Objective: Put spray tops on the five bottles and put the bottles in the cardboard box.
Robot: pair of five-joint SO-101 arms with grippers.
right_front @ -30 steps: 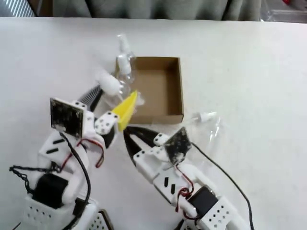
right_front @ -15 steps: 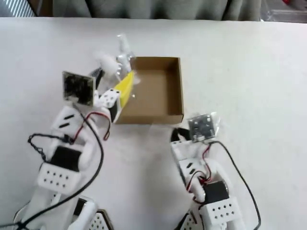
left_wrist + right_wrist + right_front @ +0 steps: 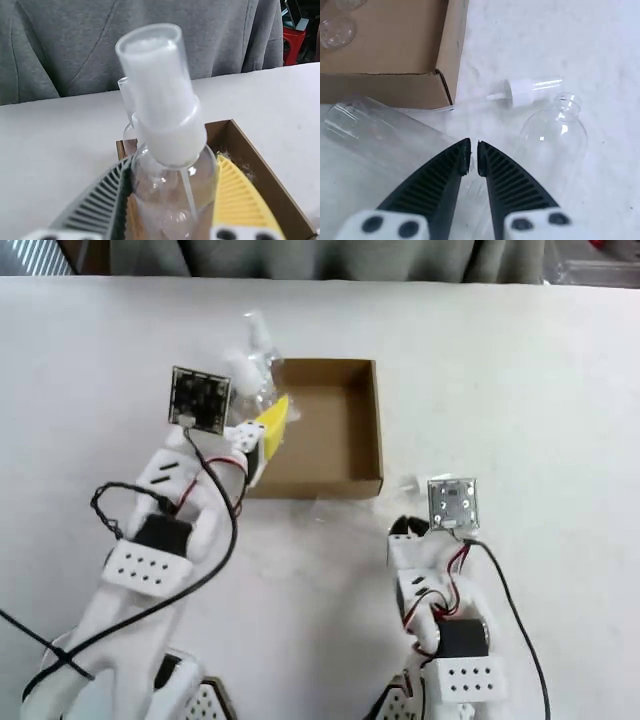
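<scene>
Left gripper [image 3: 172, 165]: one grey and one yellow finger clamped on the body of a clear bottle [image 3: 170, 200], which stands upright with a white spray top [image 3: 160, 100] fitted. Seen from above, it is at the 10 o'clock corner of the cardboard box [image 3: 378, 420]. Second capped bottle [image 3: 126, 87]: just behind the held one, toward 12 o'clock; whether it is inside or outside the box cannot be told. Right gripper [image 3: 472, 149]: black jaws drawn almost together with nothing between them, pointed down at the table [image 3: 540, 370] at 5 o'clock from the box, near its corner. Loose spray top [image 3: 522, 92]: flat on the table beyond the fingertips, tube toward the box wall. Open-necked bottle [image 3: 554, 132]: lying near that top, uncapped. Third clear bottle [image 3: 355, 122]: on its side along the outside of the box's 6 o'clock wall. Box interior: clear bottle glass [image 3: 337, 32] shows over the floor toward 9 o'clock.
</scene>
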